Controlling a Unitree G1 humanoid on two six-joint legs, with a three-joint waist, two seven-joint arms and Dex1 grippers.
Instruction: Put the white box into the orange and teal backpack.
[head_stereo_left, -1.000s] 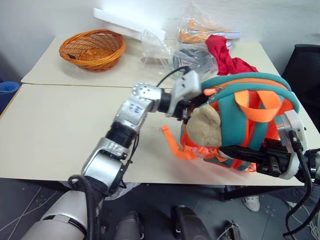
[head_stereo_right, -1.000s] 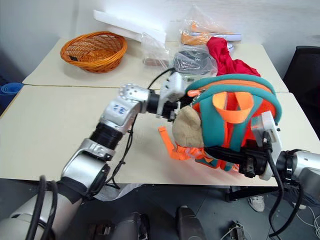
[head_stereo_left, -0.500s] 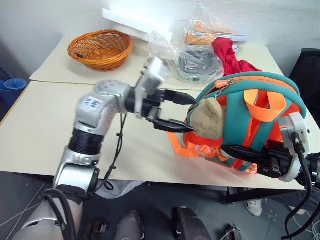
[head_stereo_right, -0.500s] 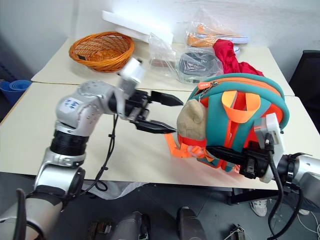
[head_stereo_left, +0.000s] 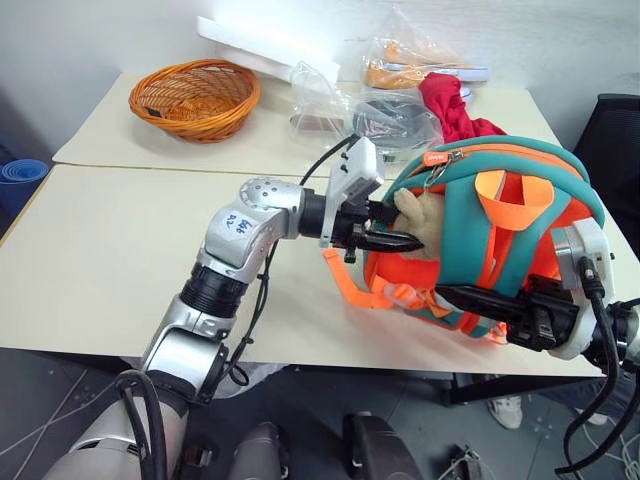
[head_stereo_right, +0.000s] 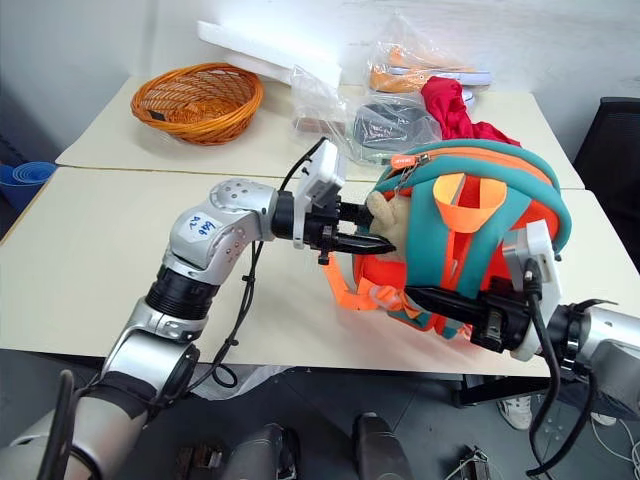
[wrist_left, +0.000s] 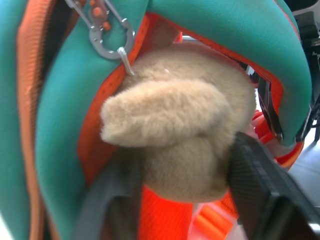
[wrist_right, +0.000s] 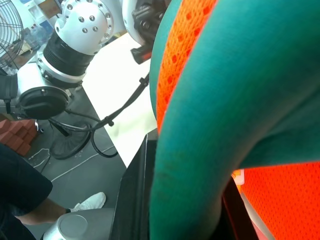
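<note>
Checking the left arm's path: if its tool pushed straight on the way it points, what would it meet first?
The plush toy on the backpack. The left tool already has its fingers on either side of the toy, so it would meet it almost at once.

left end effector (head_stereo_left: 385, 231) half-closed, right end effector (head_stereo_left: 465, 297) clamped

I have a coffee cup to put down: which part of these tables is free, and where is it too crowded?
The near table is bare on the robot's left, from its front edge back to the seam. The far table has a bare patch in front of the wicker basket. Crowded: the far right, with plastic bags and red cloth, and around the backpack, where both arms work.
</note>
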